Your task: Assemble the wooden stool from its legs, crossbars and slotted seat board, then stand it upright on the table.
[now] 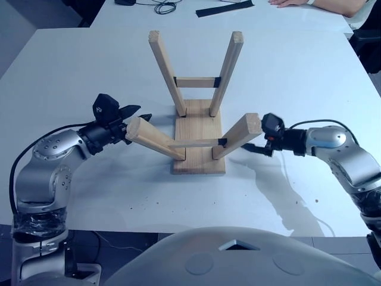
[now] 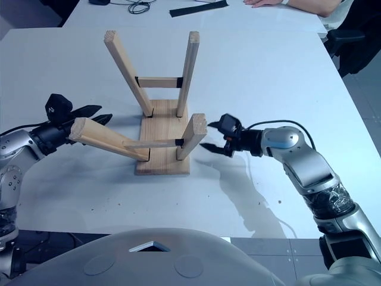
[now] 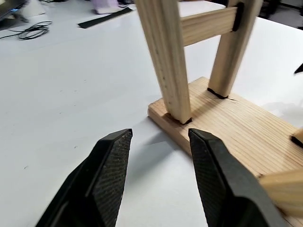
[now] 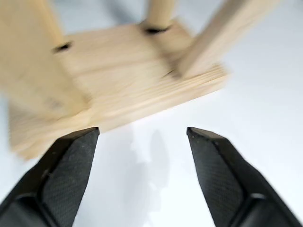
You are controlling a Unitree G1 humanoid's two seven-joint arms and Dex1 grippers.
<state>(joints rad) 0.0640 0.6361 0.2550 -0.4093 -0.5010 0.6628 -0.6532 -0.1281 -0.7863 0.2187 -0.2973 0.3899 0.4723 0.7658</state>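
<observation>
Stool is upside down at frame centre on the tabletop, seat board flat, four legs up, both crossbars in. Your left gripper is mid-left, fingers apart, by the near-left leg's tip. Your right gripper is right of centre, fingers apart, just beside the near-right leg.

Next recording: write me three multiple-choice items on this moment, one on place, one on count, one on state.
1. The seat board lies: A flat on the table; B on its edge; C held in the air.
2. Legs standing in the board: A two; B three; C four.
3. The right gripper is: A open; B shut on a leg; C shut on a crossbar.
1 A, it rests flat with the legs pointing up. 2 C, two far, two near. 3 A, its fingers stand apart with nothing between them.
</observation>
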